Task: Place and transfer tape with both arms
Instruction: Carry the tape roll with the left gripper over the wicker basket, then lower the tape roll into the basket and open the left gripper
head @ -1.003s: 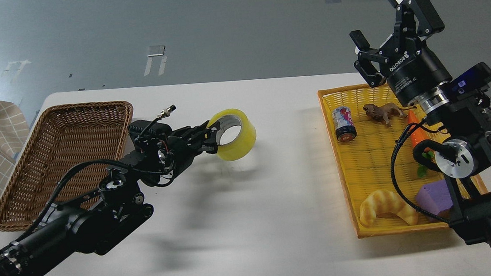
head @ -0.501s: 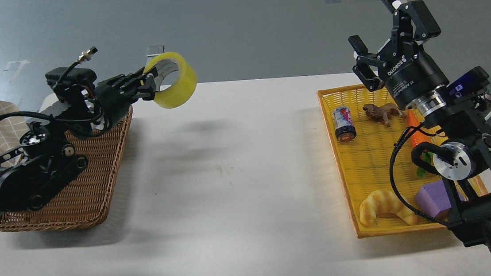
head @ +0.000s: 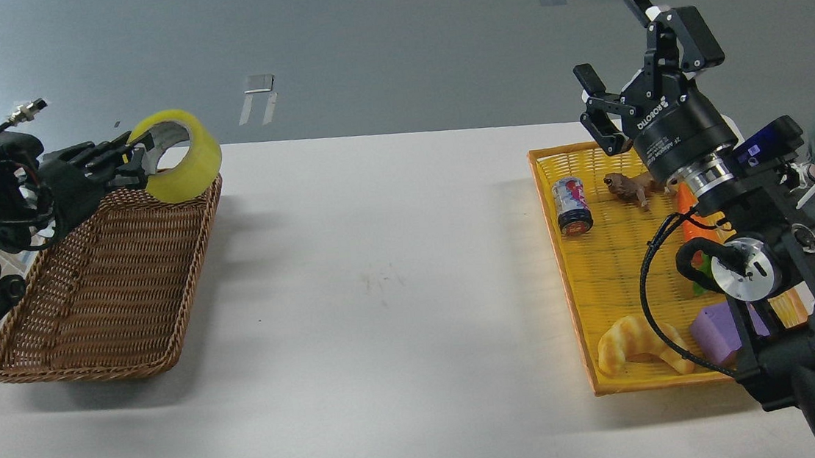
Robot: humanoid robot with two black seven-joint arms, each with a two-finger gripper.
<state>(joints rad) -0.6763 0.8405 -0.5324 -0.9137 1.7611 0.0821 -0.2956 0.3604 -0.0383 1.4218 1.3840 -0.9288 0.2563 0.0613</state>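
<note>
Two risks. The left gripper (head: 134, 158) pinches only one wall of the tape (head: 178, 156), held over the wicker basket's (head: 99, 285) far right corner at the worktop's far-left corner. Released here, it could catch the rim and roll out onto the table. The roll's bore axis runs roughly level, opening facing up-left. The right gripper (head: 618, 66) hangs spread and empty above the yellow tray (head: 565, 259).

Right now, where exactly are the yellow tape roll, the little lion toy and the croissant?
tape (head: 198, 175): head view, on its yellow outer band.
lion toy (head: 629, 186): head view, on its brown body.
croissant (head: 627, 341): head view, on its thick middle.
</note>
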